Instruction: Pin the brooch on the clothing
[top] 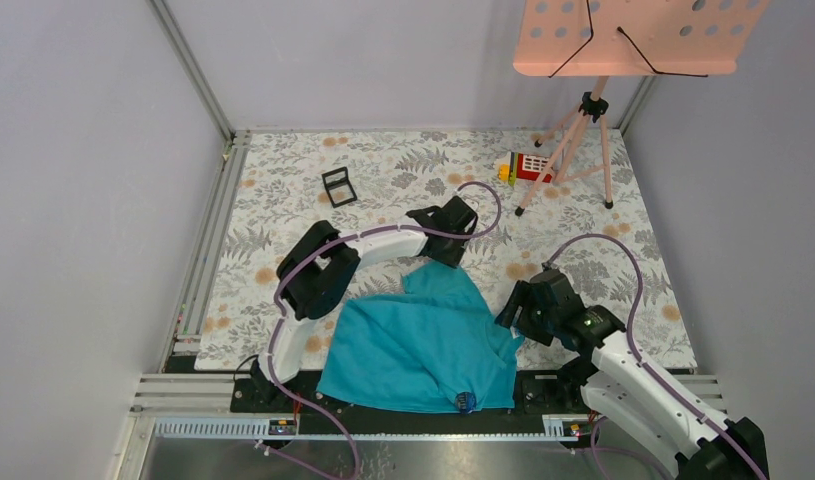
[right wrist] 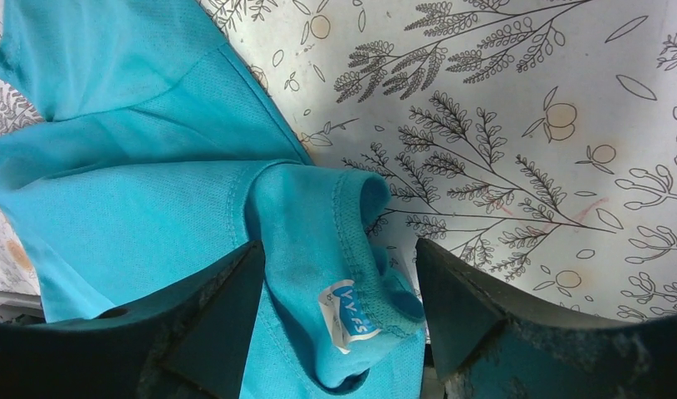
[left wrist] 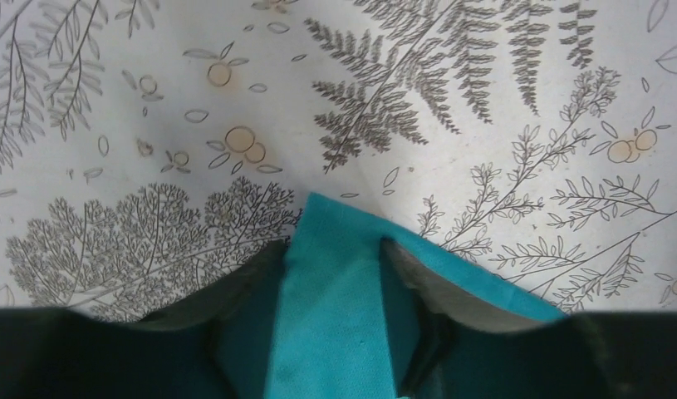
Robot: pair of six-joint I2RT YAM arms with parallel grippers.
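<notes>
1. Your small round dark-blue brooch (top: 463, 400) sits on the near hem of the teal short-sleeved T-shirt (top: 423, 340). It lies on the base side of both grippers, well apart from each, and nearer the right one than the left.
2. The T-shirt lies rumpled between your two grippers, with its far tip reaching up to the left one.
3. Your left gripper (left wrist: 335, 266) has its jaws partly drawn in around a raised fold of teal cloth at that far tip. Both fingers (left wrist: 243, 287) appear to meet the fabric, but you cannot tell whether it is pinched firmly.
4. Your right gripper (right wrist: 339, 258) stands open at the shirt's right edge. Its jaws are spread wide astride a sleeve end, and the white-and-blue sticker lies between them. Bare tabletop shows in front of its right finger.
5. Under everything lies the fern-and-flower printed table cover (top: 283, 200).
6. Beyond the left gripper stands a small black square frame (top: 339, 186).
7. Beyond the right gripper you have a small red and yellow toy (top: 523, 165) and a peach perforated music stand (top: 628, 35) on a tripod.
</notes>
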